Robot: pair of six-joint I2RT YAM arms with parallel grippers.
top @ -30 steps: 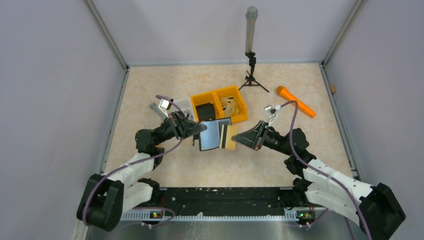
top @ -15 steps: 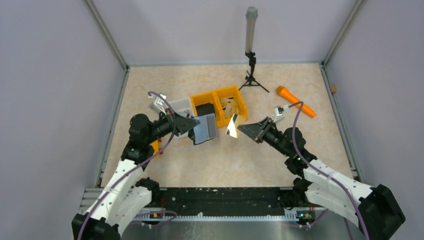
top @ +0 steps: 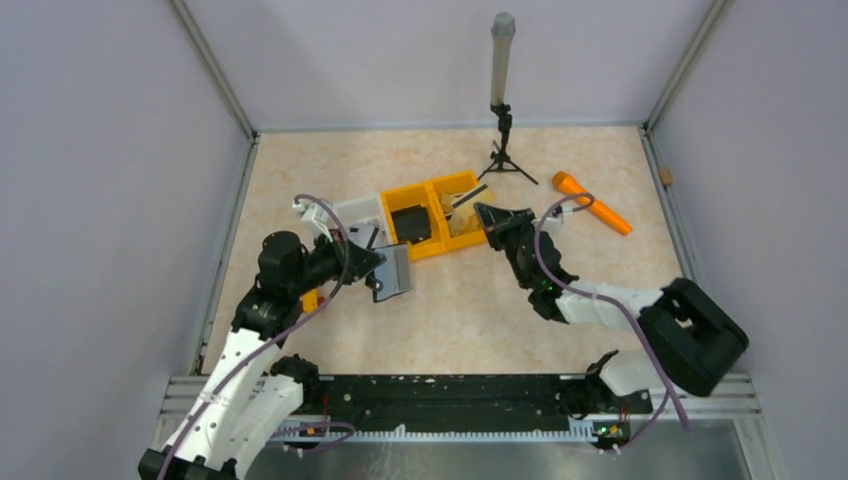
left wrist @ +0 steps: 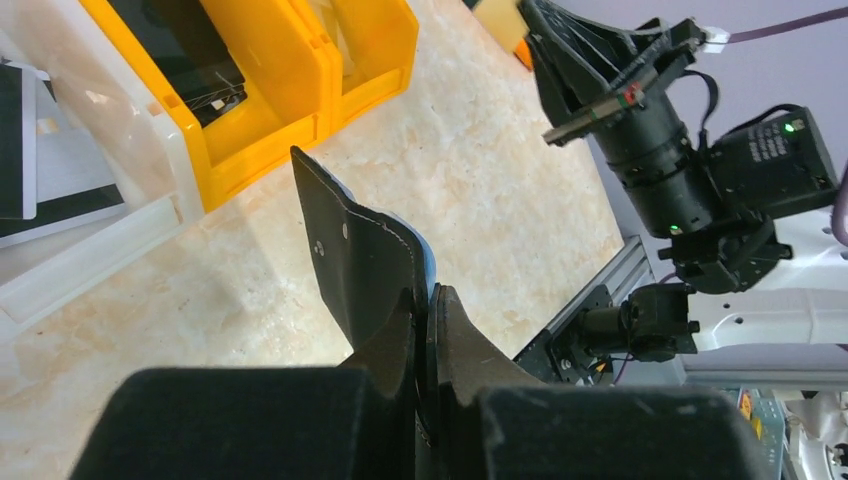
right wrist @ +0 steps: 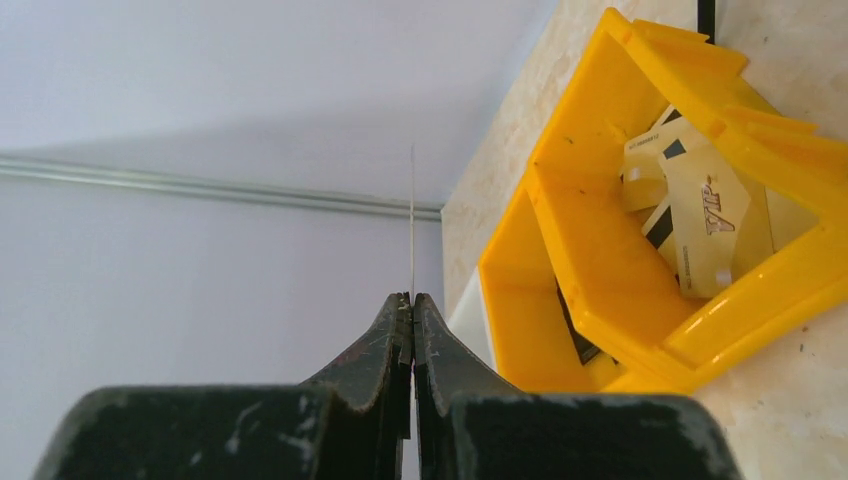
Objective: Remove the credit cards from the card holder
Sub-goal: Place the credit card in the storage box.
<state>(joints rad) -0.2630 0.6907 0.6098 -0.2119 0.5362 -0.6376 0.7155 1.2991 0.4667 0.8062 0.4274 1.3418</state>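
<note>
My left gripper [top: 378,264] is shut on the card holder [top: 394,270], a black folding case held open and tilted above the table; from the left wrist its black flap [left wrist: 360,255] rises out of the shut jaws [left wrist: 425,296]. My right gripper [top: 480,209] hangs over the yellow bin [top: 470,186], shut on one of the credit cards, seen edge-on as a thin pale line [right wrist: 412,220] from the right wrist and as a cream corner [left wrist: 500,20] from the left wrist. Several cream credit cards [right wrist: 700,205] lie in the bin's right compartment.
The bin's left compartment holds a black blocky item [top: 410,222]. A clear tray [top: 352,211] with cards [left wrist: 15,140] stands left of the bin. A small tripod with a grey post [top: 501,120] stands at the back, with an orange tool [top: 592,203] to its right.
My right gripper has pulled a card away from the card holder and carried it back over the yellow bin. The left gripper has drawn the card holder back to the left.
</note>
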